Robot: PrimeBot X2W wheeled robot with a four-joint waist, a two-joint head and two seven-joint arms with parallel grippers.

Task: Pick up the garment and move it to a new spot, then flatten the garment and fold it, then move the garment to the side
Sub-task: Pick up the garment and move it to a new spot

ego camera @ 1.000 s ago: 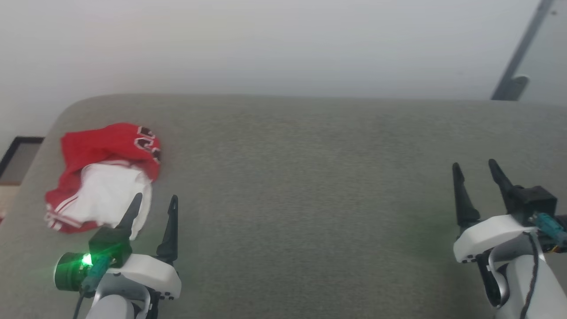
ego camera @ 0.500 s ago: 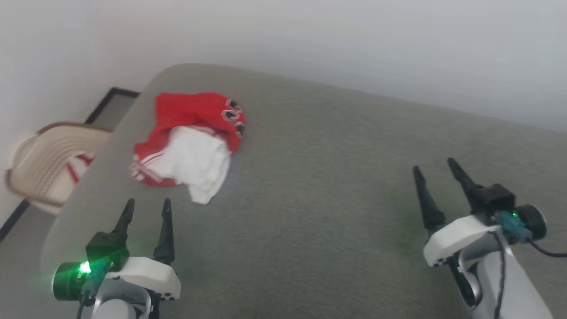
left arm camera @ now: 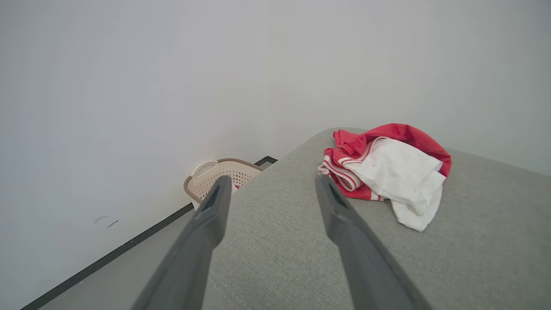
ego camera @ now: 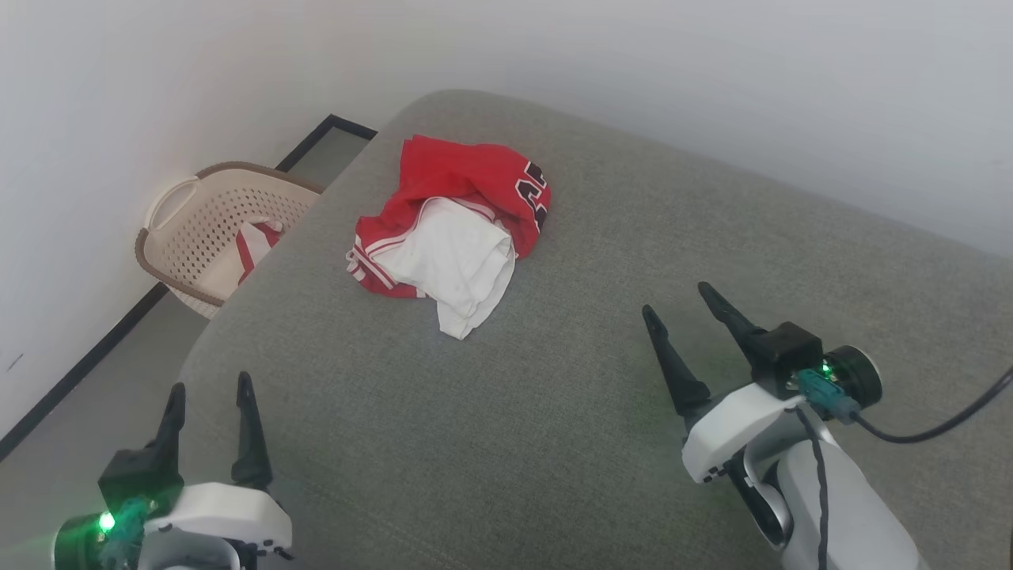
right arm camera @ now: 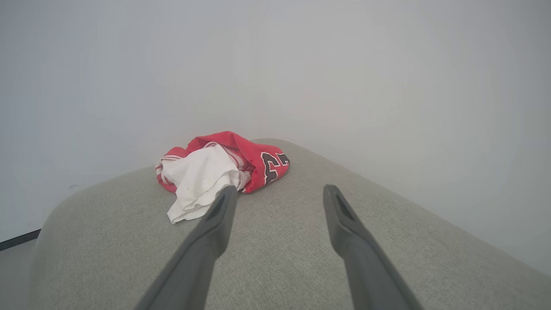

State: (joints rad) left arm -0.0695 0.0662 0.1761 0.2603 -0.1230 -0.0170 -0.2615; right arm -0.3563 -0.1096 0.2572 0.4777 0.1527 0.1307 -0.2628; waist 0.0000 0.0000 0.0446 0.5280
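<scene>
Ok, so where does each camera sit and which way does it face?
Head view: on the head, looking down at the garment on the grey cushion; left end effector and right end effector show.
Left wrist view: left wrist, facing basket and garment; own fingers.
Right wrist view: right wrist, facing garment; own fingers.
Shared: all see the garment.

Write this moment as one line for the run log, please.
stage: before pickup | garment: crumpled on grey cushion, untouched | left fingers: open, empty | right fingers: open, empty | basket: on floor
</scene>
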